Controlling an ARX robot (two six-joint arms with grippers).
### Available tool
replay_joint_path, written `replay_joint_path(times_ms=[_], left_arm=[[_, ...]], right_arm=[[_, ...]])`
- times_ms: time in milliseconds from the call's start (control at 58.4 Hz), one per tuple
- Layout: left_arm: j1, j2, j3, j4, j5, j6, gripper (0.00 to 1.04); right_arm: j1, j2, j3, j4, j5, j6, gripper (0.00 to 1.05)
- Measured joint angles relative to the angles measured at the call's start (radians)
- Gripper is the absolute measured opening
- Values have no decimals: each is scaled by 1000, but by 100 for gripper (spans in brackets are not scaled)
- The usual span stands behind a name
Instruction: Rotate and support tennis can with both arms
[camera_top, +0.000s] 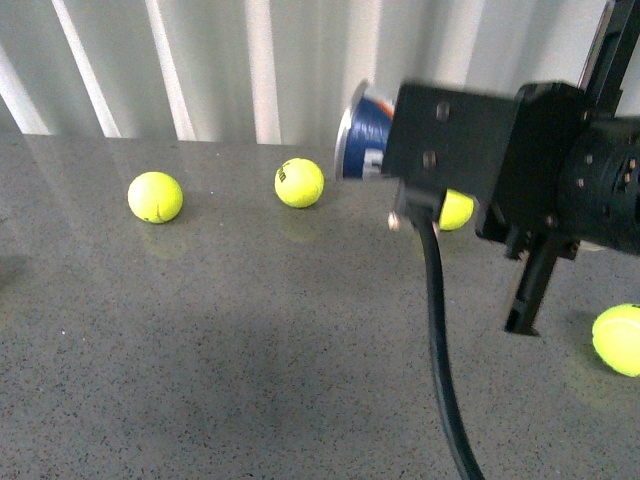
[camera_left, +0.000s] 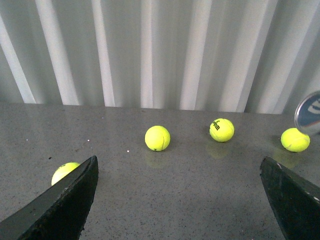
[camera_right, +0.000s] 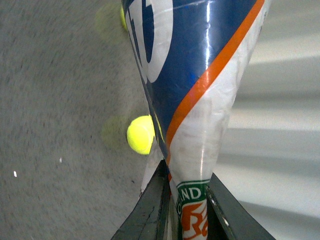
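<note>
Your right end effector (camera_right: 186, 212) is clenched on the tennis can (camera_right: 200, 75). In the right wrist view its two fingers (camera_right: 150, 210) press against the labelled wall on either side, near one end of the tube. The navy, white and orange label covers what you see here, so you cannot tell whether anything is inside. Two tennis balls lie on the worktop (camera_right: 60, 125) beyond the can, outside it.

In the front view the can lies roughly level, with its metal rim (camera_top: 350, 130) pointing toward the robot's left and apparently clear of the worktop. The arm's black body hides most of the tube, and a cable (camera_top: 440, 350) hangs below it. Four balls sit loose on the worktop, well apart from one another. None of them can be seen in a container.

In the left wrist view your left end effector (camera_left: 177, 200) is released, with its fingers (camera_left: 65, 210) spread wide and nothing between them. The can's rim shows only at the edge of this picture, well away from those fingers.

As a judgement, the pick-up and the turn onto the side look done. The support is not yet done: the left arm has to come under or onto the free end.
</note>
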Motion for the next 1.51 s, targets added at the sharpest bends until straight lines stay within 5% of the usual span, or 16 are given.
replay_joint_path(times_ms=[223,890,1147,1438,1506], left_arm=[[0,0,0,0,0,0,98],[0,0,0,0,0,0,98],[0,0,0,0,0,0,98],[0,0,0,0,0,0,98],[0,0,0,0,0,0,98]], right_arm=[[-12,109,-30,70,-32,-150,11],[147,560,453,-52,-46,35,10],[200,577,454,-126,-91,107,10],[156,610,425,-46,-56,100,8],[148,610,425,-49,-53,102,19]])
